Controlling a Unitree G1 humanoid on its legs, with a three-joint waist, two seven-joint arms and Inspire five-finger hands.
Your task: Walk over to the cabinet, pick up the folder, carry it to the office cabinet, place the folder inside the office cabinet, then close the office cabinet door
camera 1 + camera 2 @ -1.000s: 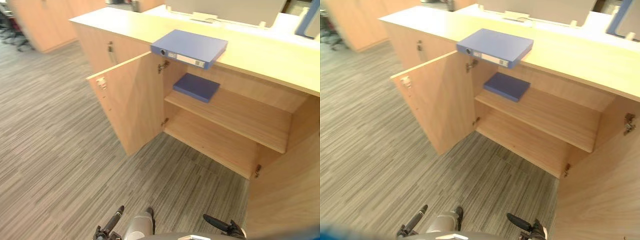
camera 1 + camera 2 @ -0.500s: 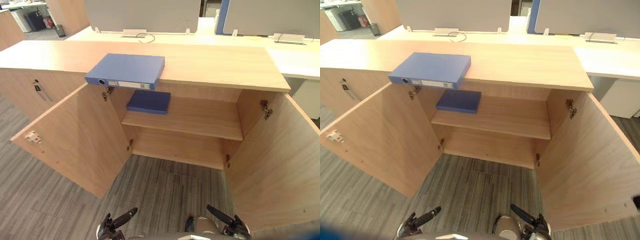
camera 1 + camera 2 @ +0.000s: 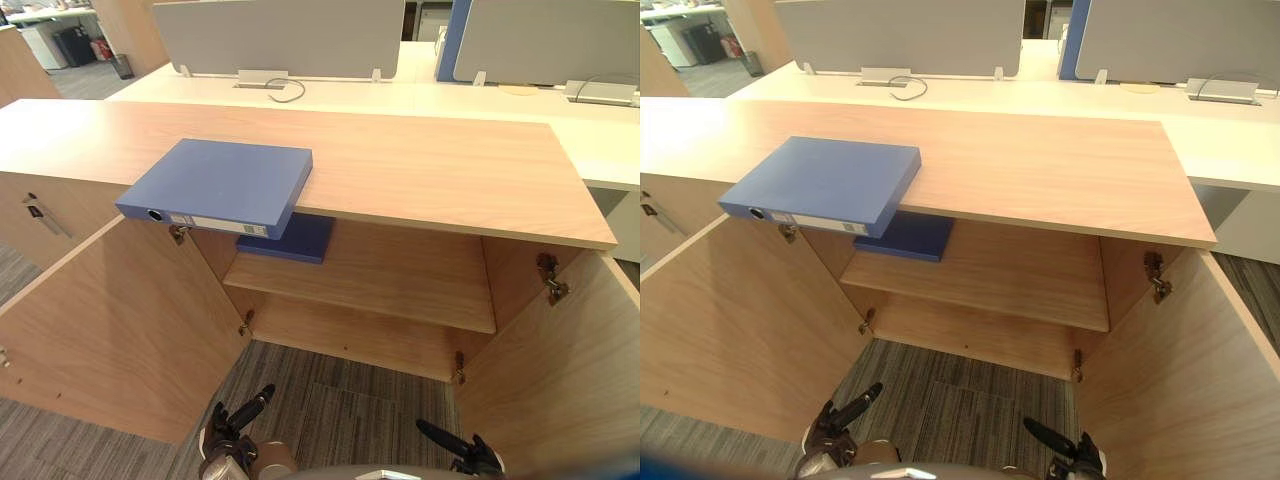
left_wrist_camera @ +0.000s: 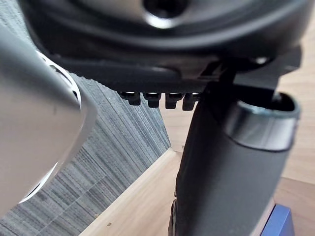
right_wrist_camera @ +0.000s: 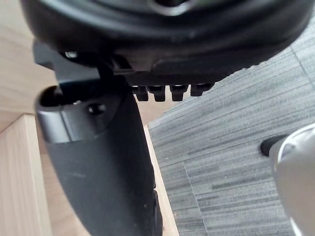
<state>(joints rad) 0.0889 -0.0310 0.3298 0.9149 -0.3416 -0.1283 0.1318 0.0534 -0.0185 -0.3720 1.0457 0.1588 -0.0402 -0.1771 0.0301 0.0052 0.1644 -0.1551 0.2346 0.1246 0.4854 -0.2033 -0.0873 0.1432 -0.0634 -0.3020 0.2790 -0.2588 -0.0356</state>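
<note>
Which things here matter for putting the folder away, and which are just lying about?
For the job: blue folder, overhanging the top's front edge; open cabinet.
Lying about: flat blue item on the upper shelf; grey desk screens; cable on the white desk behind.

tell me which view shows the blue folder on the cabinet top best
Left eye view: the whole folder, top face and labelled spine, overhanging the cabinet top. Right eye view shows the same, nearer the picture's side. Left wrist view catches a blue corner, possibly it.
</note>
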